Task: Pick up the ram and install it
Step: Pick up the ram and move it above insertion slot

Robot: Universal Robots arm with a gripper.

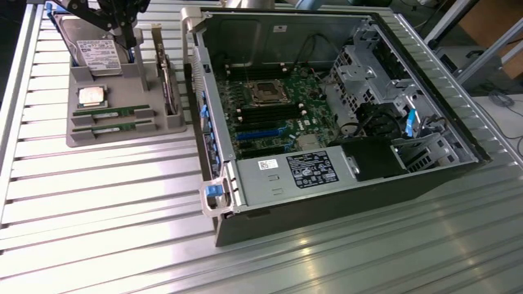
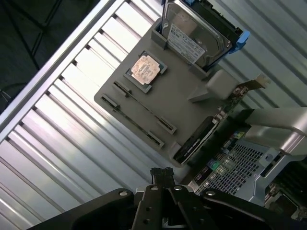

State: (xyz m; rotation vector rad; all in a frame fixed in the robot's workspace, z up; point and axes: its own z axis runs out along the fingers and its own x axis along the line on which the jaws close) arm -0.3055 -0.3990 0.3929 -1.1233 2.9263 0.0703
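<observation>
The ram (image 1: 112, 112) (image 2: 142, 107) is a thin green stick with a small white label, standing on edge in a slot of the grey holder (image 1: 90, 139) (image 2: 180, 103) on the counter (image 1: 98, 202). A like stick (image 1: 112, 127) sits just beside it at 6 o'clock. In the exterior view the holder lies at 9 o'clock from the case (image 1: 245, 226). The ram's chips are hard to make out. The claw (image 1: 127, 40) (image 2: 161, 175) hangs over the holder's 12 o'clock end, cut off by the frame. Whether it is open cannot be told, and nothing is seen in it.
</observation>
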